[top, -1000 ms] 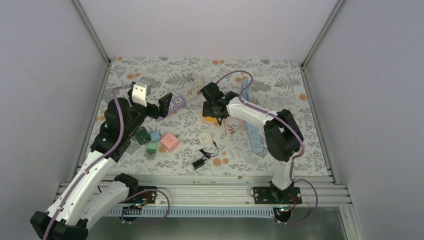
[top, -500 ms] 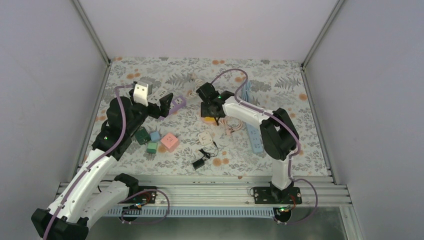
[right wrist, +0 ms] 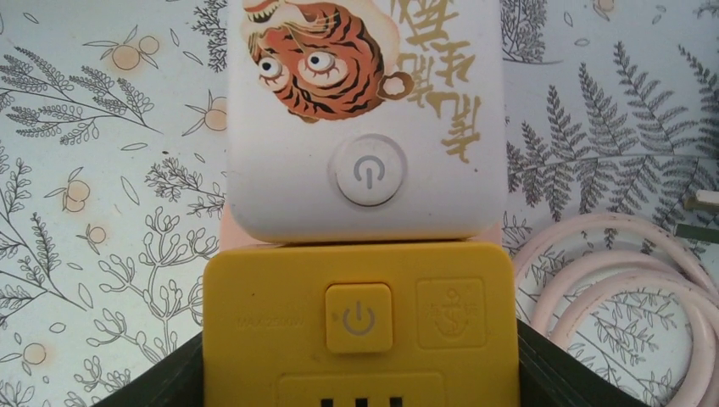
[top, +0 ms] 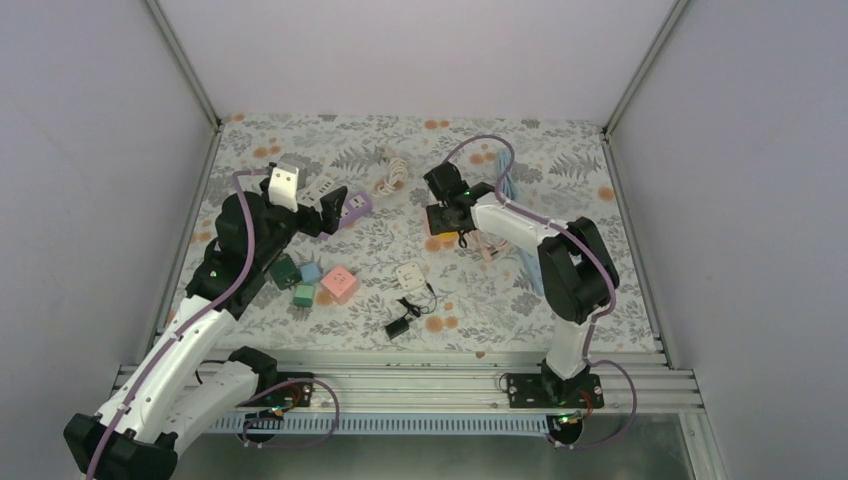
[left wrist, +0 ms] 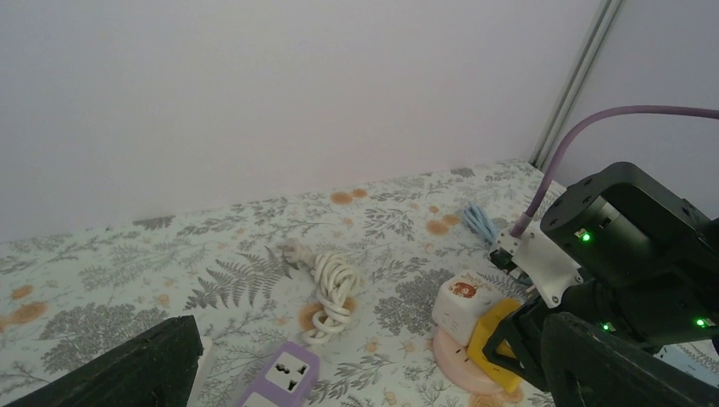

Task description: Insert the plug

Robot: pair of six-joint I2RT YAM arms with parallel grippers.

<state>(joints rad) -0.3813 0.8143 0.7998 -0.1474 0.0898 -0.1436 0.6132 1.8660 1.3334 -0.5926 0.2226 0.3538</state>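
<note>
Yellow plug (right wrist: 359, 331), power symbol, touching tiger-printed white cube (right wrist: 365, 119)

The white-and-black left arm (top: 185, 335) reaches from the near edge toward the far left of the table (top: 560, 150). Its left gripper (top: 333, 208) hangs above the surface with jaws spread wide. The right arm (top: 560, 270) bends toward the table's middle, its right gripper (top: 443, 222) pointing down, fingers (right wrist: 161, 383) clamped on a yellow plastic socket cube (right wrist: 359, 326).

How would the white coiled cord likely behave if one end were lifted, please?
The cord looks floppy: it lies in loose loops. Lifted by one end, it would probably uncoil and trail rather than rise whole. Being thin, it is likely light, so a push may deform the loops.
</note>
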